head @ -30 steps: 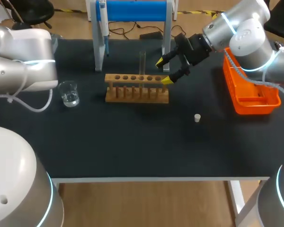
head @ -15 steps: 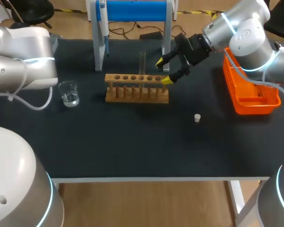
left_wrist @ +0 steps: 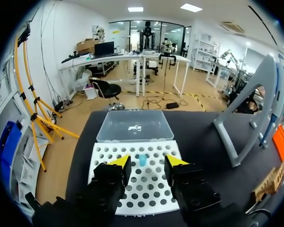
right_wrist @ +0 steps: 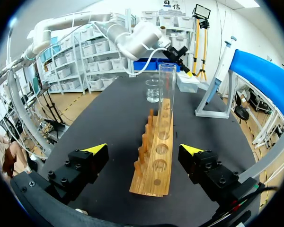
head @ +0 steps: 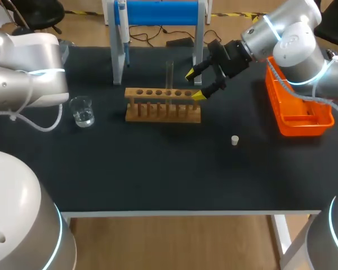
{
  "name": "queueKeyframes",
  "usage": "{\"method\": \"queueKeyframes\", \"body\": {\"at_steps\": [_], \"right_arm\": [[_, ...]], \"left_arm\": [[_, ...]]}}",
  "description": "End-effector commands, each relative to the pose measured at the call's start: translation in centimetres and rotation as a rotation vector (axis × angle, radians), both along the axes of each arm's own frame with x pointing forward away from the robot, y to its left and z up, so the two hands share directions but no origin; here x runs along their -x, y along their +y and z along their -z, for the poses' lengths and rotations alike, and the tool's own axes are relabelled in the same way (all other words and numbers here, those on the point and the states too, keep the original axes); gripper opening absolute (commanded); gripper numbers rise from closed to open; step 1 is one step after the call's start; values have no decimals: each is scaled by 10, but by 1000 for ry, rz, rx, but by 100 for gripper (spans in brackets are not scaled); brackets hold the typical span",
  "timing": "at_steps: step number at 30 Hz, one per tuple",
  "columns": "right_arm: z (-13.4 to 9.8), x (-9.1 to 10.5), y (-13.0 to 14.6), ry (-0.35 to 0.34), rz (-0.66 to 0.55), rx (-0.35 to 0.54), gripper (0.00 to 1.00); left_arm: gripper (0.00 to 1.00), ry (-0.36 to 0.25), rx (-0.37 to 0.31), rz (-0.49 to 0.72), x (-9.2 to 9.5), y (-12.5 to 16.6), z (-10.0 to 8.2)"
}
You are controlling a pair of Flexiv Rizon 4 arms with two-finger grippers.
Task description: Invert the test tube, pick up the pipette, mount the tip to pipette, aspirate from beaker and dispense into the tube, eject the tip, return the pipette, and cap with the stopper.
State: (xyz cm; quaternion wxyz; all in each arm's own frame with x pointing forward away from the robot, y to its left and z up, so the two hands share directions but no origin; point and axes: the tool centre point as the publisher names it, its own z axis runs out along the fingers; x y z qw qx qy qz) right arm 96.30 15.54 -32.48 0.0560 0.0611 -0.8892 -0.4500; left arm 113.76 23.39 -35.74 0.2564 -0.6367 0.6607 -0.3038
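Black tabletop [head: 158, 169], wooden rack [head: 163, 105] holding upright tube [head: 169, 76], right pincer [head: 194, 84] spread beside it, left pincer [left_wrist: 146, 161] spread over tip tray [left_wrist: 146, 191].

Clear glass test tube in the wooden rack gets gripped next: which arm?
Right. The open right gripper faces the clear glass test tube along the wooden rack; the left gripper hangs over a white perforated tip tray.

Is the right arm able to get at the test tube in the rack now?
Probably yes. The right gripper is open at the end of the wooden rack, and the test tube stands upright ahead of it, with only empty holes between them.
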Motion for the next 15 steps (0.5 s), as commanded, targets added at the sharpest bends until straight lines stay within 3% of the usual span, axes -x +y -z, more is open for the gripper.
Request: {"method": "queueKeyframes", "body": {"at_steps": [1,15], "right_arm": [[-1,0,-1,1,-1,2,100],[-1,0,-1,1,-1,2,100]], "left_arm": [[42,-1,0,-4,-4,1,4],[40,0,-3,4,-10,2,5]]}}
